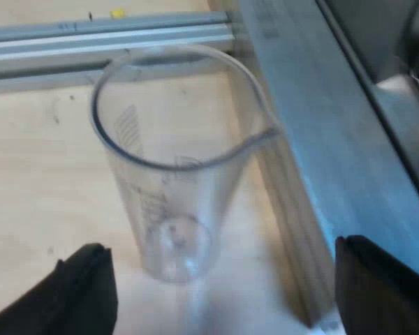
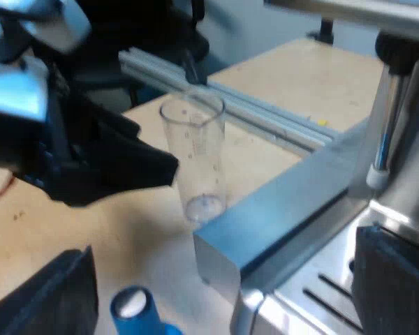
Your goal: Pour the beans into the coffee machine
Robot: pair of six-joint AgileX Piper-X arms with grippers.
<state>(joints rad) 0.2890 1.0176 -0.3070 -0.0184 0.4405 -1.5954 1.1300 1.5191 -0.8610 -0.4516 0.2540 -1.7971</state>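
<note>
**Left tool (image 1: 220,269) open at the tall clear measuring glass (image 1: 169,160)**

Our left tool has its two black fingers (image 1: 84,293) spread wide. The measuring glass stands upright on the pale wooden table (image 1: 42,195), ahead of the fingers and in line with the gap between them. From this wrist it touches neither finger. Its pouring lip points toward the brushed-metal side of the silver espresso machine (image 1: 335,139), which is just beside it. Printed marks run down the clear wall, and we can see the round base through it. A grey aluminium rail (image 1: 91,42) lies on the table beyond the glass.

Our right tool (image 2: 223,279) is also spread wide and grips nothing. It hangs over the corner of the machine's metal base, near the slotted drip grille (image 2: 321,296). A slim chrome steam wand (image 2: 383,125) hangs down at the machine's front. A blue, round-topped tamper (image 2: 136,310) stands on the table near that same corner. In the right wrist view, one finger of the left tool reaches close to the glass's side. We cannot tell from there whether it touches.
</note>
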